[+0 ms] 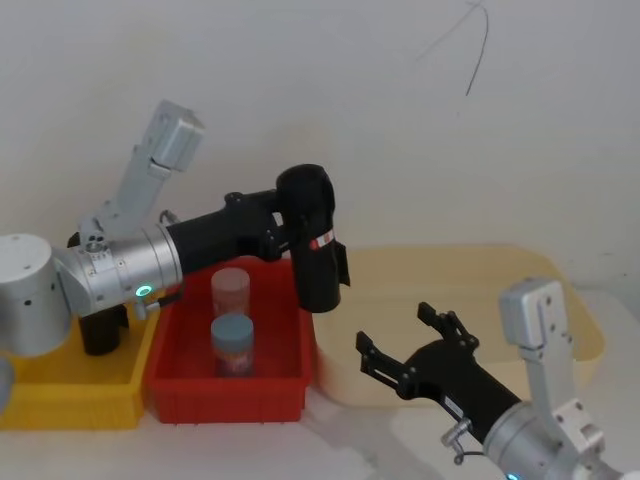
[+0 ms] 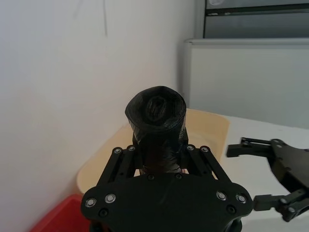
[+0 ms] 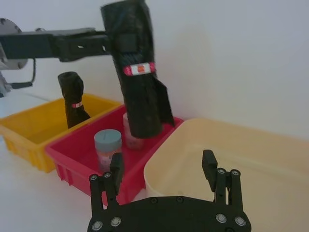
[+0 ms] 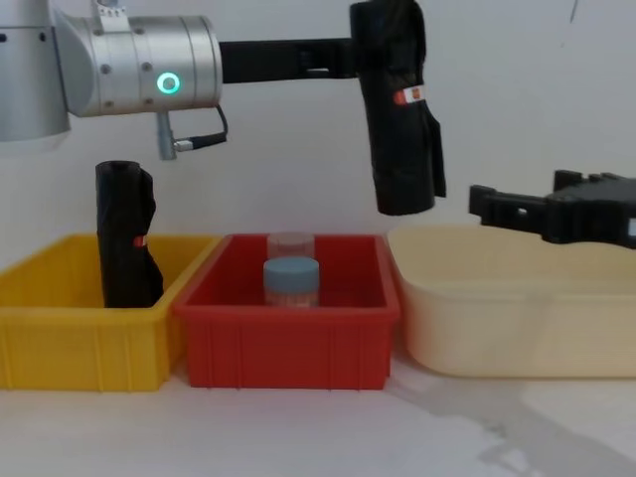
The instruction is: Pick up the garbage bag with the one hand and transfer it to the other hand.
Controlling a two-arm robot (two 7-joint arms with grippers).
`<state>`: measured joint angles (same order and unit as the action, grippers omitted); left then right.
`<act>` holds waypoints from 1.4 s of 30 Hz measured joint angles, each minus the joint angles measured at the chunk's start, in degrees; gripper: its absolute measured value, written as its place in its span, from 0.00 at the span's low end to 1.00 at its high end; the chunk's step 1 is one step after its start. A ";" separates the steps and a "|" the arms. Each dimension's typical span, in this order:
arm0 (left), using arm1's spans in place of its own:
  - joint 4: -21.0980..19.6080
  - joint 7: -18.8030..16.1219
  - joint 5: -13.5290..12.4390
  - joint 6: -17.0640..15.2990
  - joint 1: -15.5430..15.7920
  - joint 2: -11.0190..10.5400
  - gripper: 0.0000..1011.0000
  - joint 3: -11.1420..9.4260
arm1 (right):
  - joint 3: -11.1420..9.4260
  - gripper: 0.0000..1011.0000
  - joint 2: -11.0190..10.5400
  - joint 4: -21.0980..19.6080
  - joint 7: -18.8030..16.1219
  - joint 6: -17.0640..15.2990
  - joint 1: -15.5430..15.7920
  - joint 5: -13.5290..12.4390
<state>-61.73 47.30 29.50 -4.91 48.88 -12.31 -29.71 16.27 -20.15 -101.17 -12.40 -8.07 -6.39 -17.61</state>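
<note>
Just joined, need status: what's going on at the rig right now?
The left gripper is shut on the garbage bag, holding it upright in the air above the red bin's edge nearest the beige tub. The right gripper hangs open over the tub, fingers pointed toward the bag but apart from it, so the handover is not yet done. A second black roll stands in the yellow bin.

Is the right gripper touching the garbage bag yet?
Apart. The chest view shows a clear gap between the garbage bag, held up by the left gripper, and the open right gripper waiting beside it.
</note>
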 joint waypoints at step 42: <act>11.91 9.52 2.07 2.67 6.32 3.71 0.37 -5.43 | 3.96 0.99 7.17 12.33 -2.04 -1.81 -12.05 4.07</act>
<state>-49.82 56.83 31.57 -2.24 55.21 -8.60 -35.14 20.23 -12.98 -88.84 -14.44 -9.88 -18.44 -13.54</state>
